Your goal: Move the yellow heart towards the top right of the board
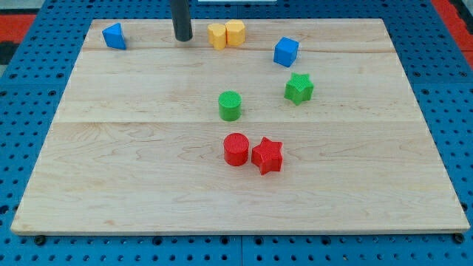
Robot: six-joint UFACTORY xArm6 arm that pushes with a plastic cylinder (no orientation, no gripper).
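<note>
Tip set to the left of the yellow heart, push not yet begun

My tip [182,38] — a bare rod with no jaws to open or close — stands just left of the yellow heart [217,35], apart from it; I'd push rightward through the heart's middle — steadily, since the yellow block [235,32] touching its right side may ride along.

A plain dark grey cylindrical rod [182,18] enters from the top edge of the frame, smooth and unmarked, ending in my tip [182,38], blunt and round.
</note>
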